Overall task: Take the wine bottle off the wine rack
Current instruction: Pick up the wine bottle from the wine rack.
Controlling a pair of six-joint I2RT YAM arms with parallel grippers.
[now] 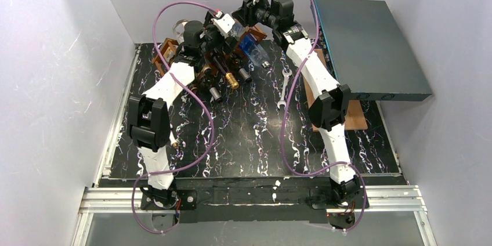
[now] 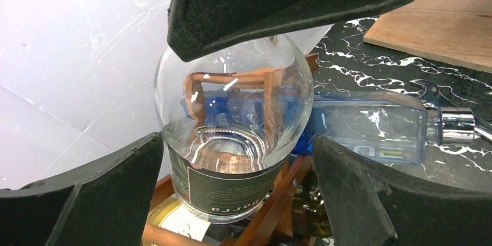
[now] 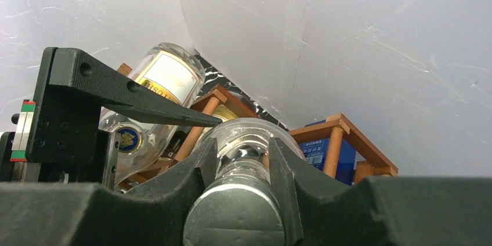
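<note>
in the right wrist view the right gripper (image 3: 243, 156) is clenched on the neck of the wine bottle (image 3: 246, 133). its two dark fingers (image 3: 191, 170) pinch just past the silver cap (image 3: 235, 217) at the bottom centre of the frame. the bottle is clear glass, and in the left wrist view it fills the middle of the frame, domed shoulder up, with a dark label on its lower body. its lower end hangs above the slats of the wine rack (image 2: 278, 199). the left gripper (image 2: 238, 144) is released: its fingers stand spread at the lower left and lower right of that frame, flanking the bottle's body, with a thin gap showing on the right side. at the right of the same frame a blue-tinted bottle (image 2: 371, 127) juts from the rack over the black marbled table (image 2: 394, 66), and a flat wooden board (image 2: 447, 20) shows at the upper right. from the top camera both wrists crowd over the rack at the upper centre and hide the held bottle. capped necks of other bottles (image 1: 232, 81) poke out of the rack toward the lower edge, a wrench (image 1: 284, 89) lies just to their right, and a grey box (image 1: 371, 43) sits at the upper right.
</note>
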